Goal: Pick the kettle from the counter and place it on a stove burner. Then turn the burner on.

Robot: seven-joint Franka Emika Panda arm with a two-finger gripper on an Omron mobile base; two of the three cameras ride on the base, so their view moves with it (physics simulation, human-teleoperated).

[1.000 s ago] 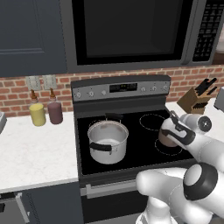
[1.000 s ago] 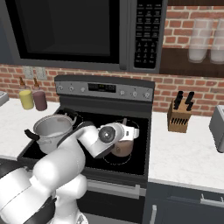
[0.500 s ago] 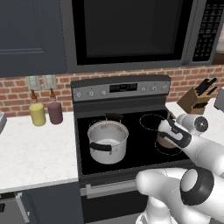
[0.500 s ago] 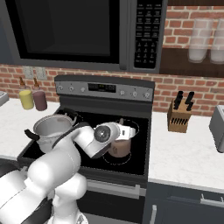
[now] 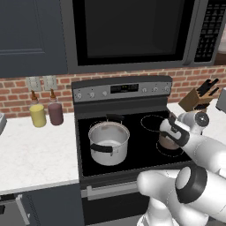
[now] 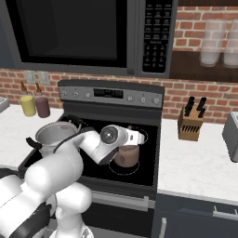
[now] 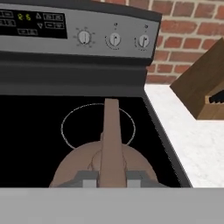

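The brown kettle (image 5: 167,141) (image 6: 126,156) is over the front right stove burner (image 5: 173,153) (image 6: 122,169) of the black cooktop, low above the glass or resting on it; I cannot tell which. My gripper (image 5: 175,130) (image 6: 135,138) (image 7: 112,178) is shut on the kettle's arched handle (image 7: 111,131), which runs up between the fingertips (image 7: 89,179). Beyond the kettle body (image 7: 74,166) lies the rear right burner ring (image 7: 65,127). White counter (image 5: 35,152) (image 6: 195,160) flanks the stove on both sides.
A silver pot (image 5: 108,141) (image 6: 55,133) with black handles occupies the front left burner. Control knobs (image 7: 114,40) line the stove's back panel. A knife block (image 5: 198,97) (image 6: 190,124) (image 7: 205,85) stands on the right counter. Two bottles (image 5: 46,113) stand at the back left, a toaster (image 6: 231,135) far right.
The gripper has carried the kettle a little leftward and lower over the front right burner. The pot and everything else have stayed put.
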